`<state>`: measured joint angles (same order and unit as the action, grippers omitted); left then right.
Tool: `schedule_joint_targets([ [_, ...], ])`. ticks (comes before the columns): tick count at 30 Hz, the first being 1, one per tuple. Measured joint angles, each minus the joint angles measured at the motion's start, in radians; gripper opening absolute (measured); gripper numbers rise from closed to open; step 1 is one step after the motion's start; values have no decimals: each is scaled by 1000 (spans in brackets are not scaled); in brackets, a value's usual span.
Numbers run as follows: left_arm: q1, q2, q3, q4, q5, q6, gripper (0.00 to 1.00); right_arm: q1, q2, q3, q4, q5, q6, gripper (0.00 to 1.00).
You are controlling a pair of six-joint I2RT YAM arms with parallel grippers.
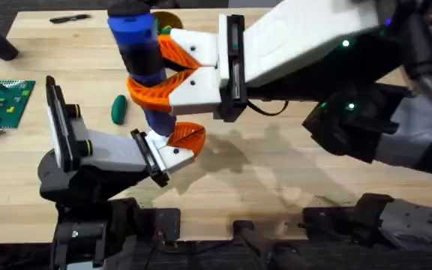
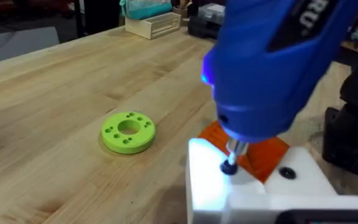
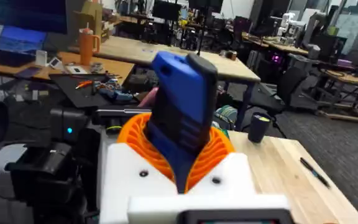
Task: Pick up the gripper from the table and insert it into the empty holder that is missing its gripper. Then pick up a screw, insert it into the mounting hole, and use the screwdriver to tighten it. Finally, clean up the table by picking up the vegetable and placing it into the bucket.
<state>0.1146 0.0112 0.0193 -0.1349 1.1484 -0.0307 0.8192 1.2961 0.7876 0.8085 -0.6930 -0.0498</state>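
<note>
Overhead: right end effector [image 1: 172,69] grips the screwdriver [image 1: 139,45]; left end effector's [image 1: 178,142] state unclear; vegetable [image 1: 118,109] nearby.

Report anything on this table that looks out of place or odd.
Nothing looks damaged or spilled. One loose item is the vegetable, lying on the bare table beside the left gripper, not yet binned. The right gripper holds the screwdriver upright, its tip on a screw.

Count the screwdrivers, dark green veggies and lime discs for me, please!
screwdriver: 1
dark green veggie: 1
lime disc: 1
Total: 3
</note>
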Motion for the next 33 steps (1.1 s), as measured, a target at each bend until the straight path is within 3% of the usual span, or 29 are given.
schedule_joint_targets([
  [33, 0, 0, 0, 0, -1, 0, 6, 0, 18, 7, 0, 0, -1, 21],
])
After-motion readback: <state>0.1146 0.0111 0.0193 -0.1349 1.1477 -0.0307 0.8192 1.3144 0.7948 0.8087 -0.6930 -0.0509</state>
